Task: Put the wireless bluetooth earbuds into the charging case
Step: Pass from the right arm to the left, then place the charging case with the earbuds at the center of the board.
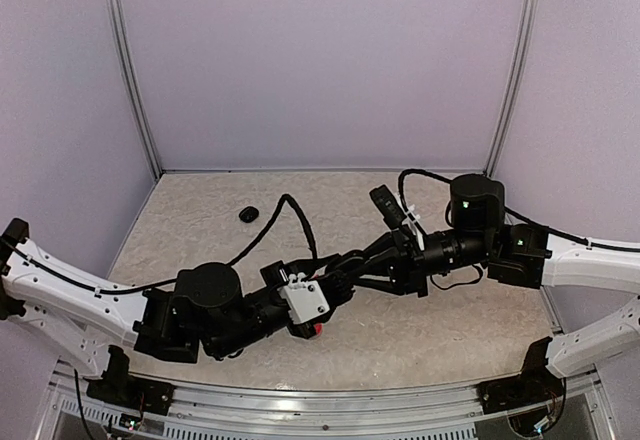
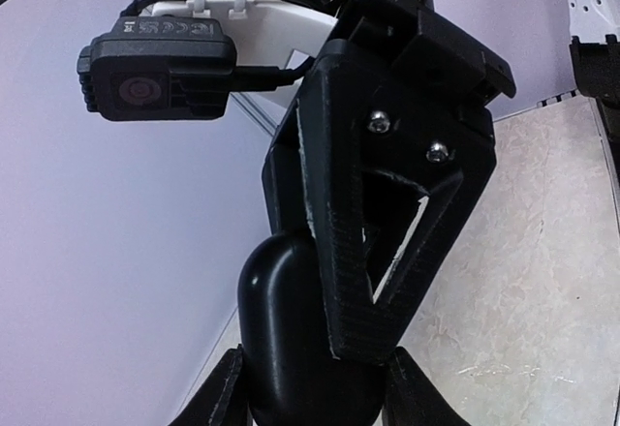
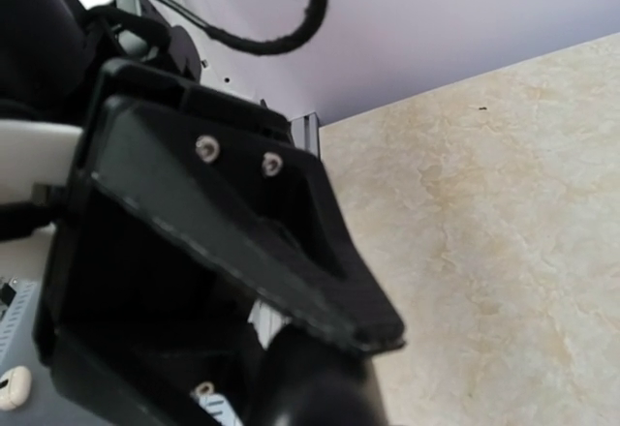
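Left wrist view: left gripper clamped on black case [image 2: 276,300], lifted off table [image 2: 542,281]. Case sits between left gripper [image 2: 318,373] fingers [image 2: 221,392], one each side.

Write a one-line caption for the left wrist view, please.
Left gripper holds a black charging case between its fingers.
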`<state>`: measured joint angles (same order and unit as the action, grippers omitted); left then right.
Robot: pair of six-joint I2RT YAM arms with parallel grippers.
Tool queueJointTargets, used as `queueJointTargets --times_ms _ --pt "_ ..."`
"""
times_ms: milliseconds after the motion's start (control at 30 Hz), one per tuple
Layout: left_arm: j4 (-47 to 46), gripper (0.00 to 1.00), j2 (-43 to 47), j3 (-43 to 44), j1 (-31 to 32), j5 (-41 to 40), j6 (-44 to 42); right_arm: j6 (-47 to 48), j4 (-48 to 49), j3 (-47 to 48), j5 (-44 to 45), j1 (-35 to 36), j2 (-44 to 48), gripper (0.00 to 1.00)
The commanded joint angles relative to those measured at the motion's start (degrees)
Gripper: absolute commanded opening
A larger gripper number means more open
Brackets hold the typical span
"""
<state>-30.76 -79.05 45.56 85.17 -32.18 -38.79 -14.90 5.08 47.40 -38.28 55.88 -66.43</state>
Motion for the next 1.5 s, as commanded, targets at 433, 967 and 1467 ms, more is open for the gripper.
queueJointTargets --times_ms 433,967,1467 --pt "4.0 0.23 12.47 -6.76 -16.19 14.09 36.42 6.37 -4.31 2.58 12.12 -3.02 8.69 0.92" --pt "16.15 0.22 7.4 -8.6 -60.44 29.34 65.4 -2.23 -13.1 9.63 23.2 -7.94 -1.55 1.0" --pt "20.93 0.23 -20.2 6.61 -67.97 30.96 64.11 -0.61 -9.61 5.12 21.99 -9.43 0.43 1.0"
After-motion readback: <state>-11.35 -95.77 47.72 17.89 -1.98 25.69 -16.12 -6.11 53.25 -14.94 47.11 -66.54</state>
